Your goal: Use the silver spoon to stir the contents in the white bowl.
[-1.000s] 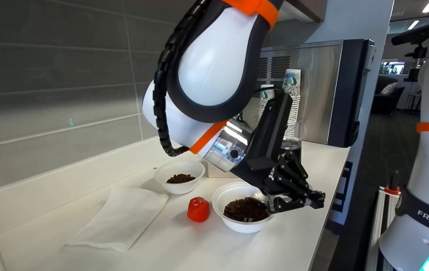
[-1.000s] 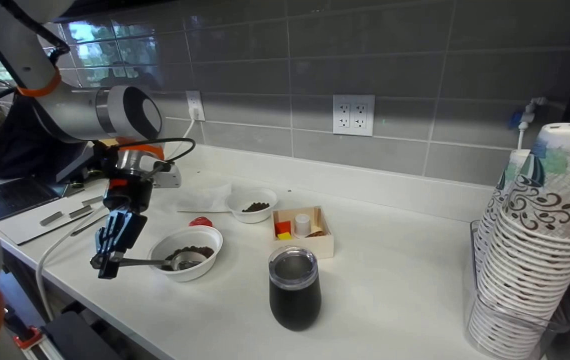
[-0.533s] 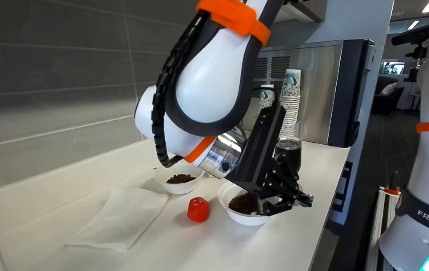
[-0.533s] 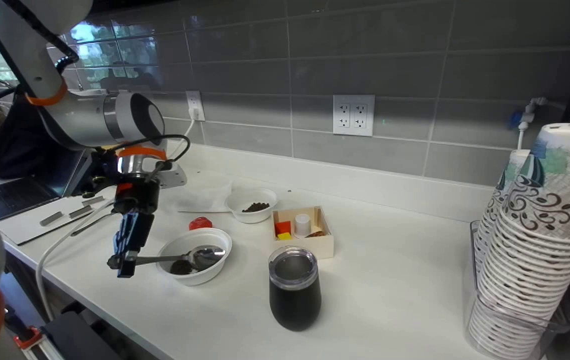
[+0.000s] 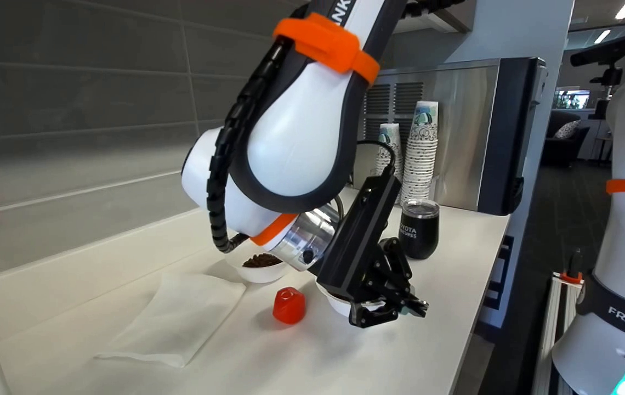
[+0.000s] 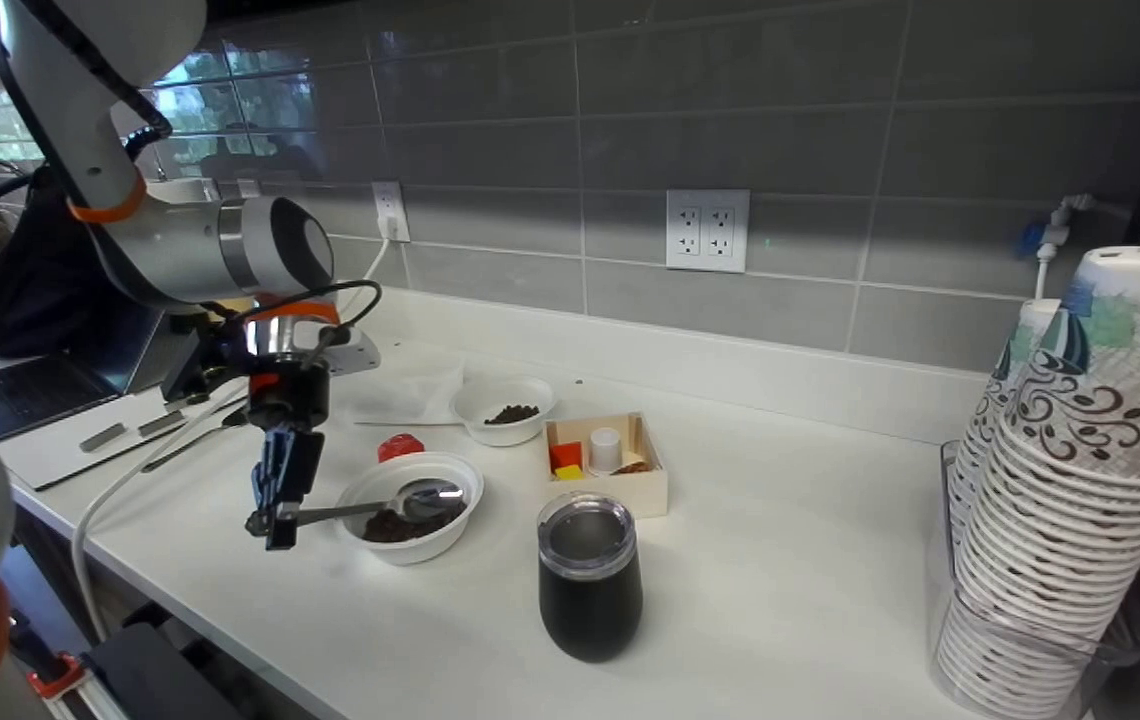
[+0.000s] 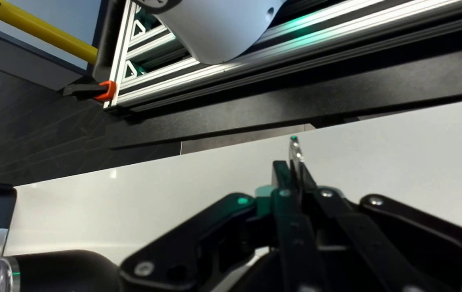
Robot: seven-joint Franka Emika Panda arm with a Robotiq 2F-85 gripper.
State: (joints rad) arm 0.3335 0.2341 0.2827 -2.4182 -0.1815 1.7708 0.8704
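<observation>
A gray tiled wall [image 6: 650,150] stands behind the white counter [image 6: 750,560]

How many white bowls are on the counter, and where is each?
2. One white bowl sits beneath the silver spoon, near the red object; the other bowl sits nearer the wall, beside the wooden box. The arm partly hides both in an exterior view; no third shows.
</observation>
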